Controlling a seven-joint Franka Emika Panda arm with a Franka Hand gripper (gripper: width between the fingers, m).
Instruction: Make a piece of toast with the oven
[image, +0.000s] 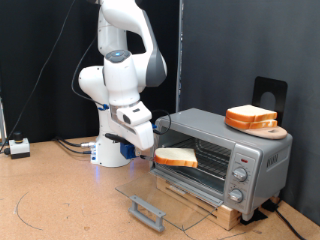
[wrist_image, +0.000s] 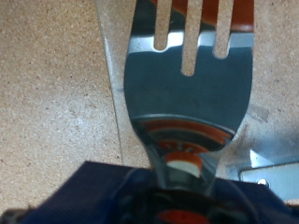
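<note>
From the exterior view I have the gripper (image: 141, 138) sitting left of centre in the frame, low on the white arm (image: 120, 70), right at the open mouth of the oven (image: 225, 150). The piece of toast (image: 176, 157) hangs in front of that opening, just right of the gripper, level and clear of the tabletop (image: 60, 195). It appears to lie on a spatula blade, though in this view I can barely make the blade out under the bread.

The wrist view gives me the tool plainly: a slotted metal spatula (wrist_image: 187, 79) with orange reflections fills the middle of the frame, its neck running down into dark blue padding (wrist_image: 103, 191) at the bottom edge (that padding hides the fingers, so I cannot tell how wide they stand). Behind the blade I see only speckled tabletop, a strip of clear glass and a piece of silvery metal at the lower right.

The oven's glass door (image: 165, 198) is folded down flat in the lower centre of the exterior view, its light grey bar handle (image: 146, 212) nearest the camera. On top of the oven, at the upper right, a stack of other bread slices (image: 251, 117) rests on a round wooden board (image: 272, 131). The knobs (image: 240, 172) run down the oven's right panel.
</note>
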